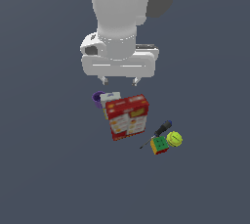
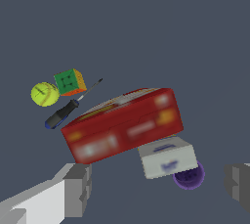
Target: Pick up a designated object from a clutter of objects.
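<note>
Hovering gripper (image 1: 118, 79) wide open, empty, above clutter: ball (image 1: 174, 139) beside cube (image 1: 159, 145) on plain grey-blue floor (image 1: 49, 169)

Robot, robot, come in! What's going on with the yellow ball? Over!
Gripper open, empty, hanging above the red box. Yellow-green ball untouched, off to the side, snug beside the multicoloured cube and screwdriver. Nothing on top of it.
</note>
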`<state>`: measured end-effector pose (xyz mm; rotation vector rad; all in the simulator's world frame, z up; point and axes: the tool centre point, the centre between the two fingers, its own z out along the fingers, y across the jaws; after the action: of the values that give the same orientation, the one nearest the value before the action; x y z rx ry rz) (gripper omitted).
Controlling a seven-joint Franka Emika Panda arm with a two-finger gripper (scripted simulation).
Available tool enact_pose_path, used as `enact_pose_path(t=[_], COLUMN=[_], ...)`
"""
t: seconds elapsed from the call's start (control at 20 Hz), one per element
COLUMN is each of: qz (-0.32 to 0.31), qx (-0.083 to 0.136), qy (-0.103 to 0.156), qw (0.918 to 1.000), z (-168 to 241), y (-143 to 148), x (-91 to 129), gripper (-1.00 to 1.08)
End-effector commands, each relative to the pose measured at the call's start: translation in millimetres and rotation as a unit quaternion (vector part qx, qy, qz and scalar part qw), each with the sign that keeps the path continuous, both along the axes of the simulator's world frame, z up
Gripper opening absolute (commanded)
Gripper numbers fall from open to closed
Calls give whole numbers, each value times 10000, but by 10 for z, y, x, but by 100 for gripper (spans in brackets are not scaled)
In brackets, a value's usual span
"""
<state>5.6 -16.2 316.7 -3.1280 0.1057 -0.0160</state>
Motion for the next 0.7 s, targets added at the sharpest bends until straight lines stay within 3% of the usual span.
enact_pose_path(t=[0.0, 0.35, 0.65], qz=[0, 228, 235], qx=[0, 97, 103], qy=[0, -106, -112], qw=[10000, 9996, 9996], z=[0, 62, 61], y=[0, 232, 252], x=[0, 5, 10], gripper=[100, 100, 100])
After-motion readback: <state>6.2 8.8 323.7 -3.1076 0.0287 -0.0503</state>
